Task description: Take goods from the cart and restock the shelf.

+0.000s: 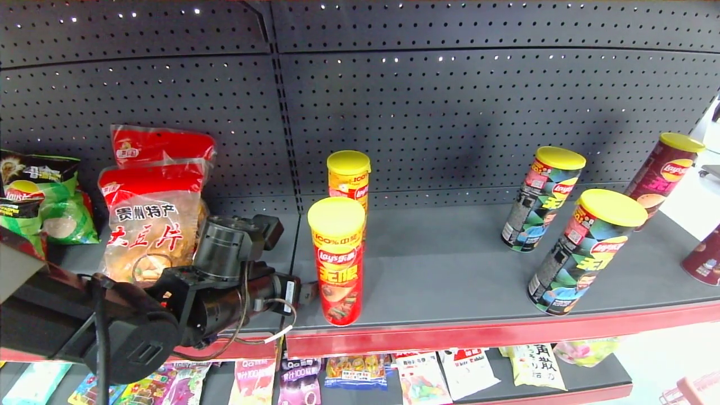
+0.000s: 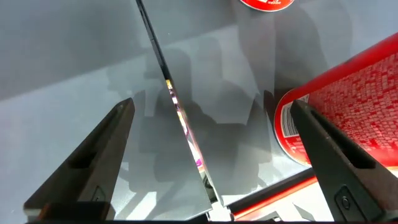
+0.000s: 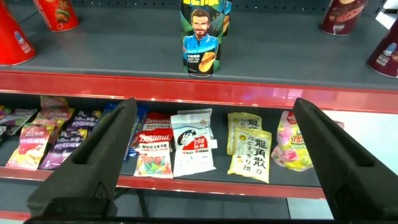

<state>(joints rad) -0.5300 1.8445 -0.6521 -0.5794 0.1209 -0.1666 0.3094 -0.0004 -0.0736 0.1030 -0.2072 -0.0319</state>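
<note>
At the front edge of the shelf (image 1: pixel 450 264): the red chip can (image 1: pixel 337 261) stands upright just behind the red lip, with a matching can (image 1: pixel 349 171) behind it.

Left claw (image 2: pixel 211 104) spread wide, gripping nothing. The can sits just beside one finger; contact cannot be told.

Judgement: placement of this can looks done. The next move calls for backing the arm straight out with no sideways sweep, since the can is tall and near the edge. After that, fetch the next item from the cart.

Left arm low, level with the can's base. Right claw (image 3: pixel 214 101) wide open, empty, facing the shelf front from farther off.
</note>
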